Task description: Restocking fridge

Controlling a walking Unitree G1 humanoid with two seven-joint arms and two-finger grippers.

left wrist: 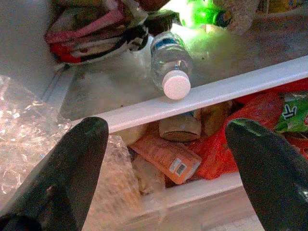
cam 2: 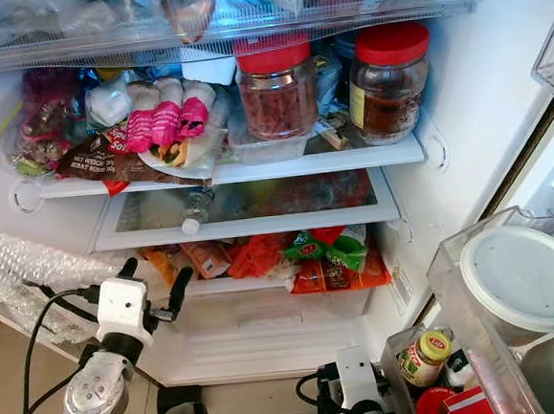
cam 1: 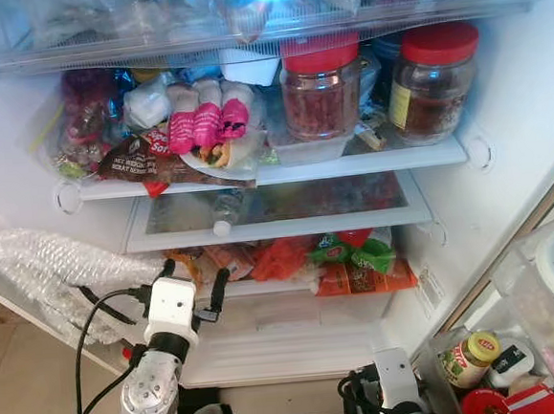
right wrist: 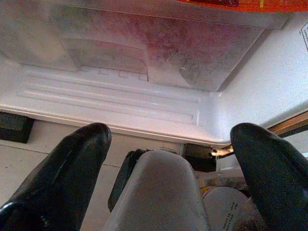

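The open fridge (cam 1: 513,102) occupies the scene, its white interior wall visible on the right. The upper glass shelf (cam 1: 351,166) carries two red-lidded jars (cam 1: 322,86), pink-wrapped packets (cam 1: 205,124) and a dark snack bag (cam 1: 139,158). Below it, a second shelf (cam 1: 279,226) holds a water bottle (left wrist: 171,65) lying on its side, its white cap touching the shelf's front rail. The bottom drawer (cam 1: 295,311) is packed with orange and green packets (cam 1: 358,263). A sheet of bubble wrap (cam 1: 42,273) lies at the left edge of the fridge, just beside the drawer. The door rack (cam 2: 480,344) on the right contains a round white-lidded container (cam 2: 524,277) and a small yellow-capped jar (cam 2: 426,353). The left gripper (cam 1: 192,281) is raised in front of the drawer's left end, below the water bottle, fingers spread apart and holding nothing. The right gripper (right wrist: 168,144) hangs low near the fridge base, above the tiled floor (right wrist: 29,154), fingers likewise apart and empty.
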